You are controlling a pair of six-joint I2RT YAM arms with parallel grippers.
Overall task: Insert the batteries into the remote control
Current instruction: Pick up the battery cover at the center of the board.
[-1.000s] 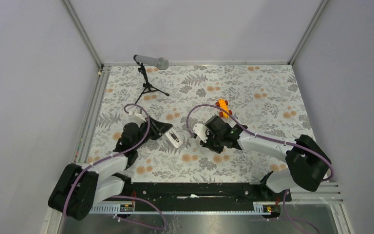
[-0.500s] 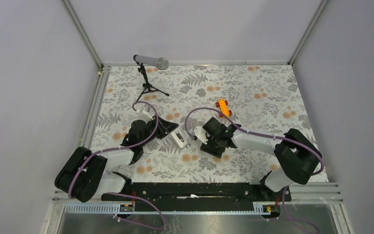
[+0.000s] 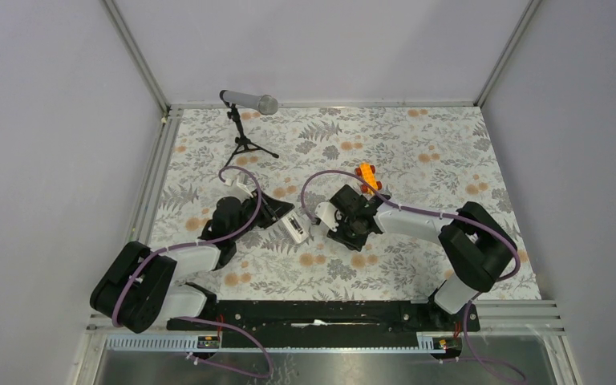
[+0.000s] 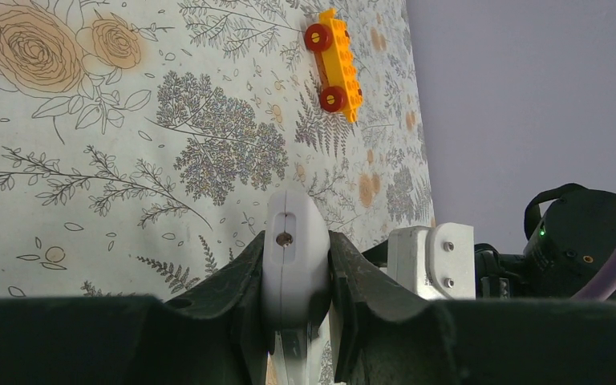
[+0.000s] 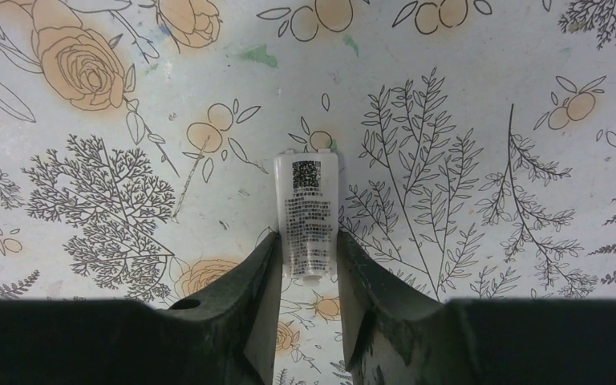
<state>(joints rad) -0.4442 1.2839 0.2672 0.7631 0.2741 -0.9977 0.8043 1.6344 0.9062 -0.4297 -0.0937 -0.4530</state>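
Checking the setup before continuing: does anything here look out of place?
The white cover piece is off the remote control, pinched by the right gripper; the left gripper clamps the remote. Batteries show in the remote's open compartment.

White shells and black joints form the left arm [image 3: 180, 261] and right arm [image 3: 417, 223]; purple cables [image 3: 326, 173] loop alongside; the right gripper [image 5: 307, 238] looks matte black, possibly rubbery.

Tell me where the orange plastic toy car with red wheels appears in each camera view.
Top external: the orange toy car sits near the centre, slightly right.
Left wrist: the car is at the top, right of centre.
Right wrist: not in it.
Shared landmark: the floral-print table cover, in all three.
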